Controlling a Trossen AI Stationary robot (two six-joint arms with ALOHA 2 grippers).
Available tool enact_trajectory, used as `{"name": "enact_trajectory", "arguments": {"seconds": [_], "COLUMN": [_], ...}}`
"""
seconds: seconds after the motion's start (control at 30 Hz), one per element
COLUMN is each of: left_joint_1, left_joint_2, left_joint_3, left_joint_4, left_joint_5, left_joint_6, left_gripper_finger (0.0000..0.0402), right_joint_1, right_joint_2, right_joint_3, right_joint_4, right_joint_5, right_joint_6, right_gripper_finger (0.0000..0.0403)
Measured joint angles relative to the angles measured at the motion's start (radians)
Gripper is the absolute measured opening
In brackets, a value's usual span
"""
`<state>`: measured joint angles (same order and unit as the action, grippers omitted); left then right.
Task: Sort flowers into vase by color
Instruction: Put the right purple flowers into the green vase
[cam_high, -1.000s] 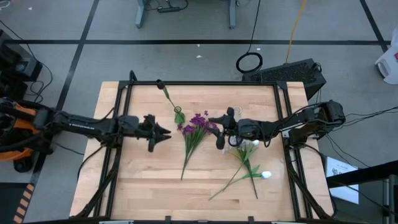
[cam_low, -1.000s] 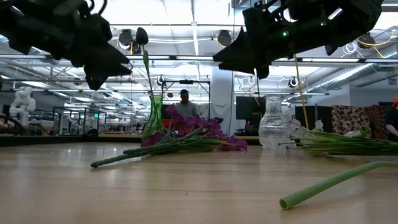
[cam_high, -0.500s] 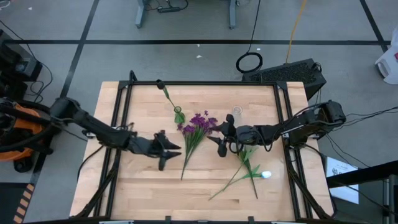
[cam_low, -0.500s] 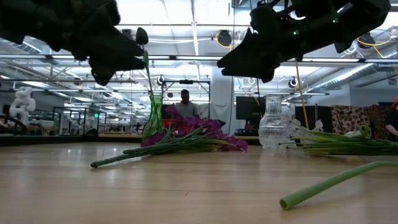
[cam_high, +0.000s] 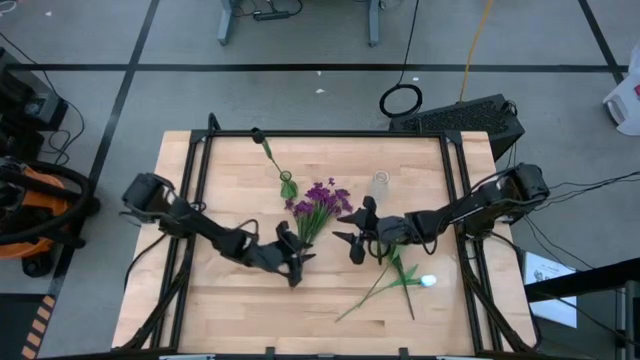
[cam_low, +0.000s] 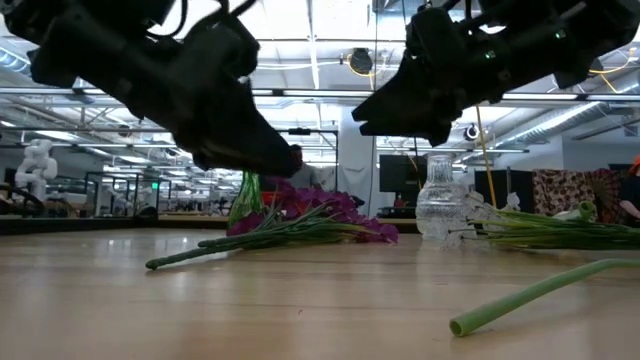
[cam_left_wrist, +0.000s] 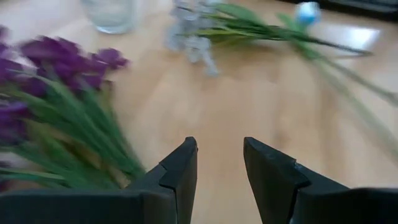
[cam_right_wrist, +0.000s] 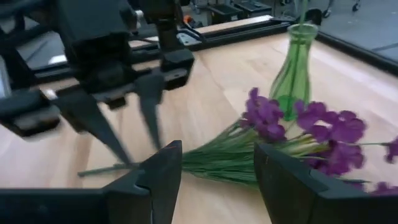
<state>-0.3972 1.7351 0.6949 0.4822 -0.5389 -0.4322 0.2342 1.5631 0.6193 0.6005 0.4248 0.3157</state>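
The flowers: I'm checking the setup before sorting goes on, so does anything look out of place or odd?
Nothing is damaged or spilled. The purple-blossomed green-stemmed bunch and the pale, white-budded stems lie flat on the wooden table, outside the green glass vase and clear glass vase. Both stand upright.

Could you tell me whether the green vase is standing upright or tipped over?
Upright. The green vase stands on its base in the right wrist view, neck up with one stem in it, behind the purple flowers lying flat on the table.

Pale wooden desk (cam_high: 230, 170) beneath me, edged by a black frame (cam_high: 330, 134). Grey floor beyond it, with a coiled black cable (cam_high: 401, 100) and a black box (cam_high: 470, 118).
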Motion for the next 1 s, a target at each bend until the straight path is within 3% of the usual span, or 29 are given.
{"name": "enact_trajectory", "arguments": {"seconds": [0.17,0.5,0.63,0.8,1.0], "left_joint_1": [-0.017,0.006,0.019,0.054,0.097], "left_joint_2": [0.088,0.196,0.2,0.2,0.199], "left_joint_3": [0.062,0.117,0.124,0.126,0.126], "left_joint_4": [-0.029,-0.037,-0.136,-0.24,-0.204], "left_joint_5": [-0.17,-0.254,-0.308,-0.263,-0.127], "left_joint_6": [0.065,0.059,-0.001,-0.111,-0.112], "left_gripper_finger": [0.0136,0.0136,0.0136,0.0136,0.0136], "right_joint_1": [0.037,0.102,0.123,0.139,0.141], "right_joint_2": [0.041,0.086,0.084,0.082,0.082], "right_joint_3": [0.001,0.0,0.0,0.0,0.0], "right_joint_4": [0.033,0.034,0.026,0.017,0.015], "right_joint_5": [-0.002,-0.004,-0.005,-0.007,-0.007], "right_joint_6": [0.023,0.026,0.026,0.018,0.005], "right_gripper_finger": [0.0189,0.0189,0.0189,0.0189,0.0189]}}
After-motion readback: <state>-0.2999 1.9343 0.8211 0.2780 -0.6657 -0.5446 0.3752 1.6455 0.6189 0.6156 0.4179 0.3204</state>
